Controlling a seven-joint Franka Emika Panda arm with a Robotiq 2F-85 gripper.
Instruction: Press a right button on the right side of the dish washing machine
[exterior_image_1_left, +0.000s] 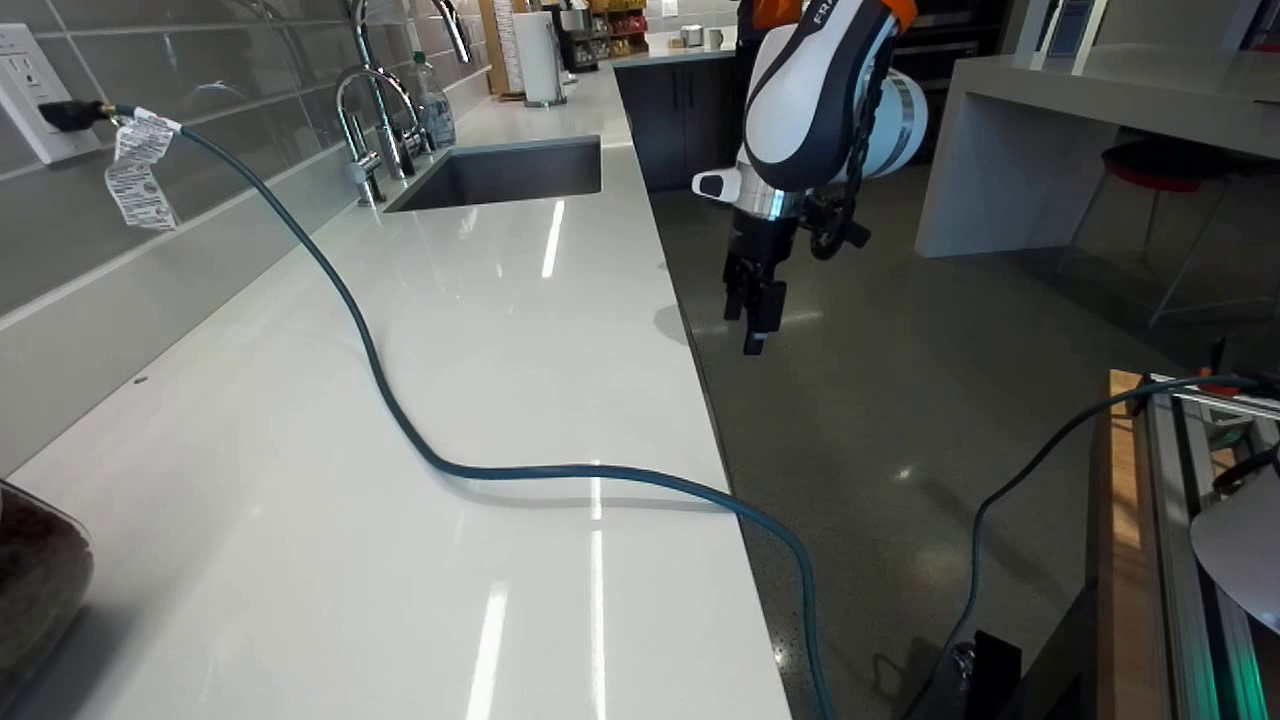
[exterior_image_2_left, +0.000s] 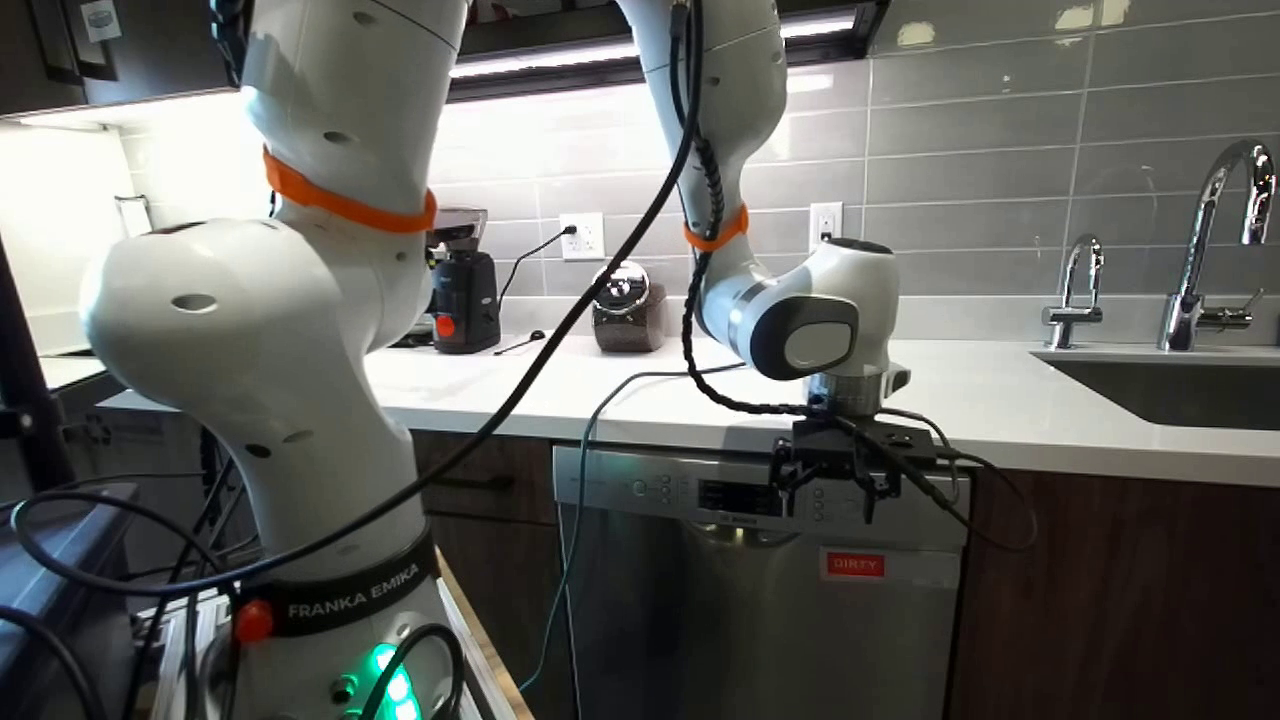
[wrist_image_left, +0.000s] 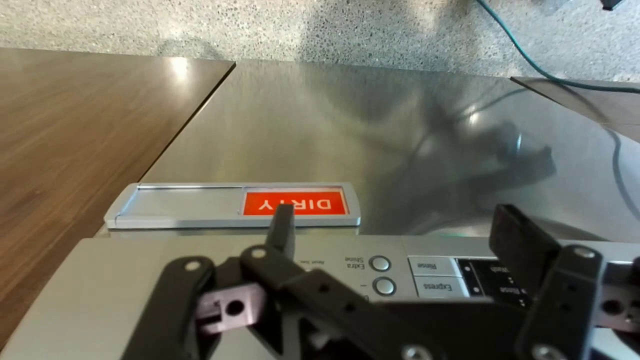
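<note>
The black two-fingered pincer (wrist_image_left: 400, 237) hangs spread wide, gripping nothing, right in front of the stainless-steel dishwasher (exterior_image_2_left: 760, 590)! The likely targets, small round silver buttons (wrist_image_left: 384, 286), sit on its grey control panel (wrist_image_left: 150, 270), right of the black rectangular display (exterior_image_2_left: 737, 497) in an exterior view. Which one exactly? Can't tell, with the pincer hiding part of the panel. Best play, I'd say: bring the fingertips together into one firm tip, square up, push straight in, spare the neighbour.
</note>
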